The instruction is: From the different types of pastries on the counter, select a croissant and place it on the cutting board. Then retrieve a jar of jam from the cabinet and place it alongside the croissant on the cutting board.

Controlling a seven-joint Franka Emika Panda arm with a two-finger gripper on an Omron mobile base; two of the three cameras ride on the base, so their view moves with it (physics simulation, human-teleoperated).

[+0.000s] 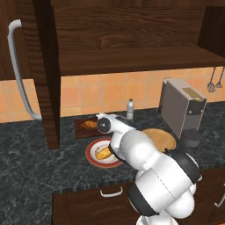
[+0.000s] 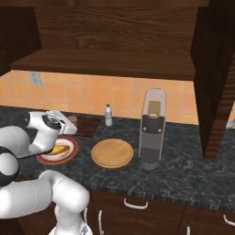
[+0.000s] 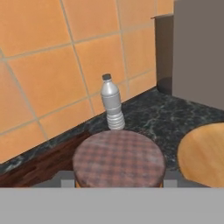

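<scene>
My gripper [image 3: 118, 181] is shut on the jar of jam [image 3: 118, 157]; its brownish checked lid sits between the two fingertips in the hand view. The jar hangs over the right end of the dark reddish cutting board [image 3: 39, 168]. On that board [image 1: 81, 130] lies the brown crescent croissant [image 1: 89, 125], left of my wrist. In the right base view the gripper [image 2: 69, 120] hovers at the board's [image 2: 89, 126] left side. The cabinet [image 1: 132, 39] stands open above the counter [image 1: 30, 158].
The yellow-orange pastry [image 1: 104, 153] lies on a red-rimmed plate [image 1: 91, 154] in front of the board. A clear bottle [image 3: 111, 107] stands by the tiled wall. A round tan plate [image 2: 112, 153] and a coffee machine [image 2: 152, 128] are to the right. The cabinet door's grey handle [image 1: 17, 70] juts out at left.
</scene>
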